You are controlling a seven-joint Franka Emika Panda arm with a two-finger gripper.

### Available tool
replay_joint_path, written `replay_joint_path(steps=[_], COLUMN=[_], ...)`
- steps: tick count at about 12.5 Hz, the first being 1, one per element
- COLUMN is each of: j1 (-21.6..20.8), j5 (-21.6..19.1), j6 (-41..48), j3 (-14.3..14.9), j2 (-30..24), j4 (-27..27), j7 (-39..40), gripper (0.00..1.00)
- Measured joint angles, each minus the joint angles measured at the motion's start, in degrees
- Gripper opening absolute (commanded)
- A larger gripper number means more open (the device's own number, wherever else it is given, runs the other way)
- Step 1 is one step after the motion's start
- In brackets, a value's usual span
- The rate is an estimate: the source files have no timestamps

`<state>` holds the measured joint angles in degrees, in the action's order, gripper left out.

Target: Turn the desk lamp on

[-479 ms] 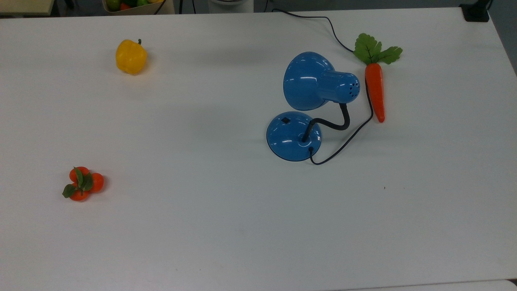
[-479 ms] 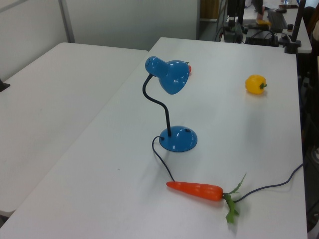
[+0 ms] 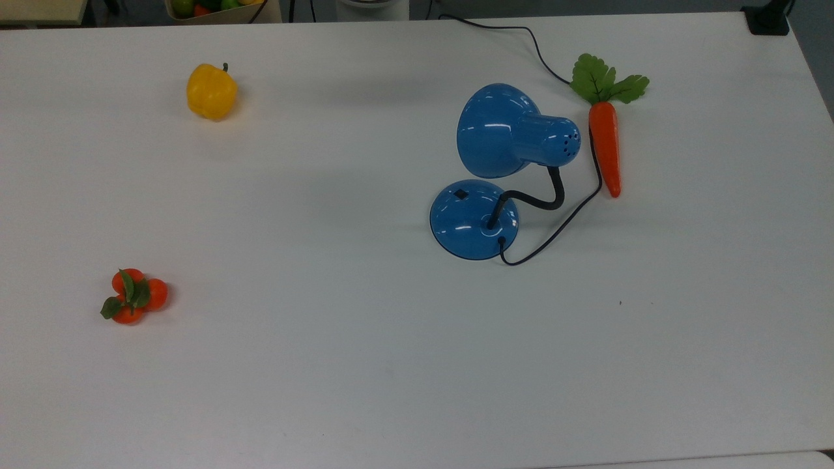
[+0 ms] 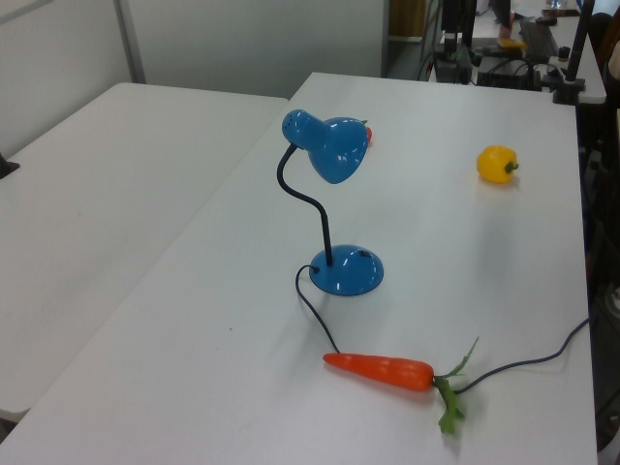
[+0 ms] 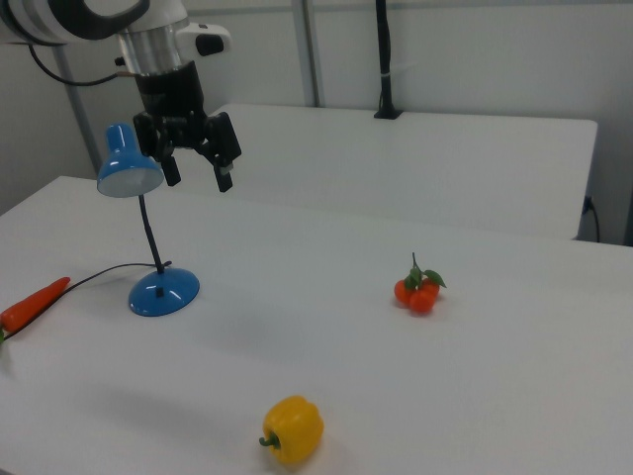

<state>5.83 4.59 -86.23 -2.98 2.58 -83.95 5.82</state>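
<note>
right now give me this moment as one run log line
task: turn on desk lamp | gripper: open, in the air, holding nothing | switch: untouched | nearby: carrot

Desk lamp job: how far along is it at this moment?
Nothing looks done: the desk lamp shows no glow. In hand: the gripper hangs open in the air beside the shade in the right view, touching nothing. Left: come down to the small black switch on the base and press it.

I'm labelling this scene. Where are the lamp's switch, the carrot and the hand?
switch [image 3: 460,193], top view, the small black square on the desk lamp's base.
carrot [image 3: 604,146], top view, middle of the orange body.
hand [image 5: 199,174], right view, midway between its spread fingertips.
</note>
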Motion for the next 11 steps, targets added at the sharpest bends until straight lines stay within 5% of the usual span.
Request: replay_joint_path(steps=[2, 4, 7, 11], j1=[0.0, 0.0, 0.0, 0.0], j5=[0.0, 0.0, 0.0, 0.0], j6=[0.0, 0.0, 0.0, 0.0], j3=[0.0, 0.0, 0.0, 0.0], j2=[0.0, 0.0, 0.1, 0.1], j4=[0.0, -0.1, -0.1, -0.2], j7=[0.0, 0.0, 0.0, 0.0], gripper=[0.89, 0.47, 0.05, 0.0])
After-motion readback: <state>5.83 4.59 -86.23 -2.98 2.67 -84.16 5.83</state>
